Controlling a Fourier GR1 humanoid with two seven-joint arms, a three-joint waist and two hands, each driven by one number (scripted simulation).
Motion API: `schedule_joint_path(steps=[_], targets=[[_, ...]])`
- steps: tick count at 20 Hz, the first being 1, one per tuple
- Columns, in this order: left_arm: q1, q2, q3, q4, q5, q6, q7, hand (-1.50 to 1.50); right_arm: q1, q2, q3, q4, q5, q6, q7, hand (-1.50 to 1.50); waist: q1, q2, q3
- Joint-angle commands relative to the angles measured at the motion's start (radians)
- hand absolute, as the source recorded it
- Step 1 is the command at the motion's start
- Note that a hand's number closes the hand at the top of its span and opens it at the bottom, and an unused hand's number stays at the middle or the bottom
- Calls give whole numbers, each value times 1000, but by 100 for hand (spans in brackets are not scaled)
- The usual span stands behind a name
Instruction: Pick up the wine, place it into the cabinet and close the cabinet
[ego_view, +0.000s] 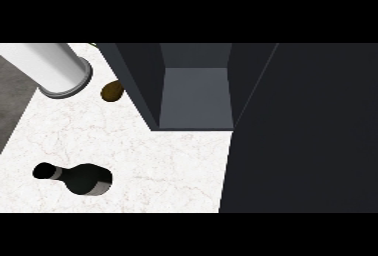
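The wine bottle (87, 180) is dark with a pale band near its base. It sits on the white marble counter (162, 165) at the lower left, its neck (44, 171) pointing left. The dark cabinet (196, 95) stands open at the top middle, and its grey inner shelf is bare. Its door (303, 130) is a large dark panel swung out over the right side of the view. Neither hand shows in the head view.
A white cylinder with a grey rim (55, 70) slants in from the upper left. A small brown object (112, 91) lies against the cabinet's left wall. A grey floor strip (13, 105) borders the counter's left edge.
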Motion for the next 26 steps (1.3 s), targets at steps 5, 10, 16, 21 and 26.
schedule_joint_path(steps=[5, 10, 16, 21, 26], targets=[[69, -52, 25, 34, -5, -43, -126, -150, -69, -9, -21, -145, -48, -47, 142, -150, 3, 0, -1], [9, -32, 52, 100, -19, -35, -96, -150, -96, -11, -15, -143, -39, -50, 174, -150, -2, 2, 0], [82, -53, 10, 271, 18, -102, -254, -150, -164, -36, -26, -148, -43, -63, 247, -150, -5, -1, -1], [114, -54, 6, 288, 16, -76, -282, -150, -172, -41, -73, -121, -59, -51, 217, -150, -1, 1, 0], [160, -50, 46, 421, 70, -183, -405, -150, -187, -38, -61, -139, -60, -60, 248, -150, 0, -1, -1]])
